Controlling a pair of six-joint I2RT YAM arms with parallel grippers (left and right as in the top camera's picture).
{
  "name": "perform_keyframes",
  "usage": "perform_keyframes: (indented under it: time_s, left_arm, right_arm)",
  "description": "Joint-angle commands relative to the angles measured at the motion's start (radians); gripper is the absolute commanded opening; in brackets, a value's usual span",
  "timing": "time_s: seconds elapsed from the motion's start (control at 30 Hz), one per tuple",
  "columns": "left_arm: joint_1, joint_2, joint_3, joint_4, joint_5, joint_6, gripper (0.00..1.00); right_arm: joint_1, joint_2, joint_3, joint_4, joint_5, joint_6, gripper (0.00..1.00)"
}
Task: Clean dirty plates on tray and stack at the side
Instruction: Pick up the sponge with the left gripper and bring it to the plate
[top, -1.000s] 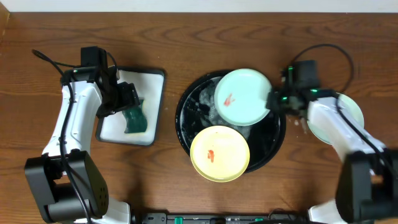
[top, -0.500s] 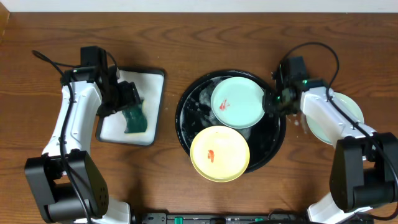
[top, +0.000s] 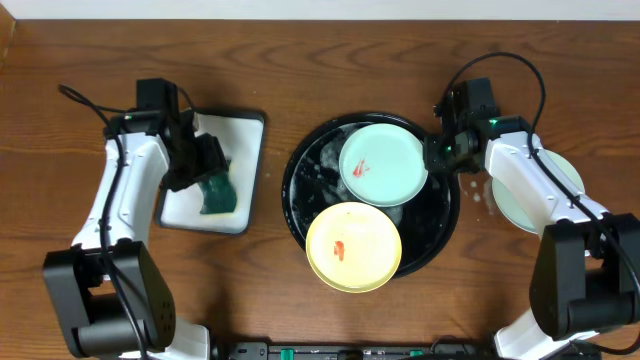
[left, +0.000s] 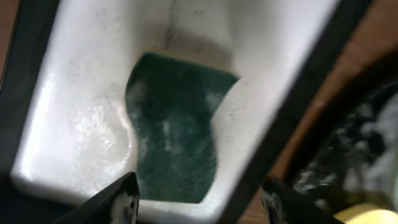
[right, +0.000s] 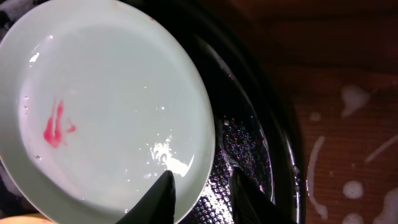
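The black round tray (top: 441, 216) holds a mint-green plate (top: 383, 163) at the back and a pale yellow plate (top: 353, 246) overlapping it in front. Each carries a small red smear. My right gripper (top: 437, 155) is at the mint plate's right rim. In the right wrist view it (right: 203, 180) is open, one finger over the plate (right: 112, 112), the other over the wet tray (right: 249, 124). My left gripper (top: 205, 165) hovers open over a green sponge (top: 217, 192) in the white dish (top: 240, 125). In the left wrist view its (left: 200, 190) fingers straddle the sponge (left: 177, 137).
Another mint plate (top: 568, 175) lies on the wooden table at the right, partly under my right arm. Foam spots (right: 348, 99) dot the wood beside the tray. The white dish (left: 81, 124) has a black edge and stands left of the tray.
The mint plate, held tilted at the tray's right rim, has come down leftward into the tray, and the right jaws have opened off it. The left jaws have narrowed a little over the sponge.
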Motion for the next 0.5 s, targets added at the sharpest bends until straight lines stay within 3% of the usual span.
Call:
perform_keyframes:
  time_s: [0.0, 0.23, 0.37, 0.47]
  left_arm:
    - [-0.016, 0.000, -0.074, 0.030, -0.095, -0.009, 0.67]
    - [-0.018, 0.000, -0.253, 0.211, -0.054, -0.009, 0.68]
    - [-0.018, 0.000, -0.330, 0.329, -0.054, -0.009, 0.48]
    - [-0.018, 0.001, -0.392, 0.424, -0.054, -0.009, 0.45]
  right_arm:
    - [0.006, 0.017, 0.004, -0.006, 0.009, -0.017, 0.27]
    - [0.006, 0.017, 0.004, -0.012, 0.009, -0.014, 0.27]
    - [0.006, 0.017, 0.004, -0.012, 0.009, -0.013, 0.27]
    - [0.006, 0.017, 0.004, -0.016, 0.009, -0.013, 0.26]
